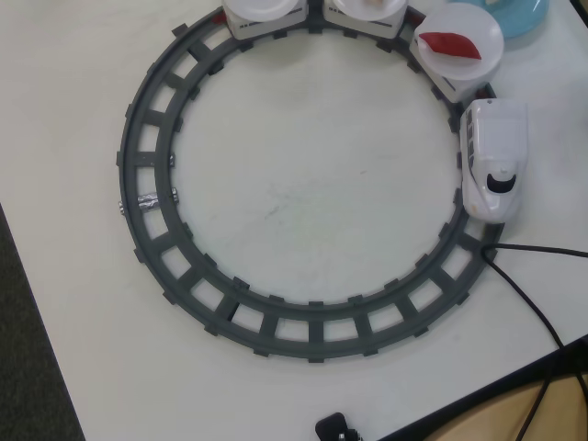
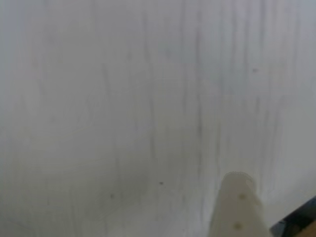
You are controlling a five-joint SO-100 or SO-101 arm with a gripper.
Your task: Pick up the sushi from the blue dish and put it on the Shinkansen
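Note:
The white Shinkansen (image 1: 494, 158) stands on the right side of the dark grey circular track (image 1: 276, 322) in the overhead view, nose toward the bottom. Its cars carry round white plates (image 1: 459, 41); the nearest one holds a bright red wedge piece (image 1: 450, 44). The blue dish (image 1: 525, 18) is cut off by the top right corner; the sushi cannot be made out on it. In the wrist view only one pale finger (image 2: 239, 205) shows, low over bare, blurred white table (image 2: 123, 98). The other finger is out of frame, and nothing shows held.
Two more plate cars (image 1: 266, 9) sit at the top edge of the track. A black cable (image 1: 533, 294) runs from the track's right side to the bottom right. The table's edge runs down the left (image 1: 37, 303) and across the bottom right. A small black object (image 1: 336, 428) lies at the bottom edge.

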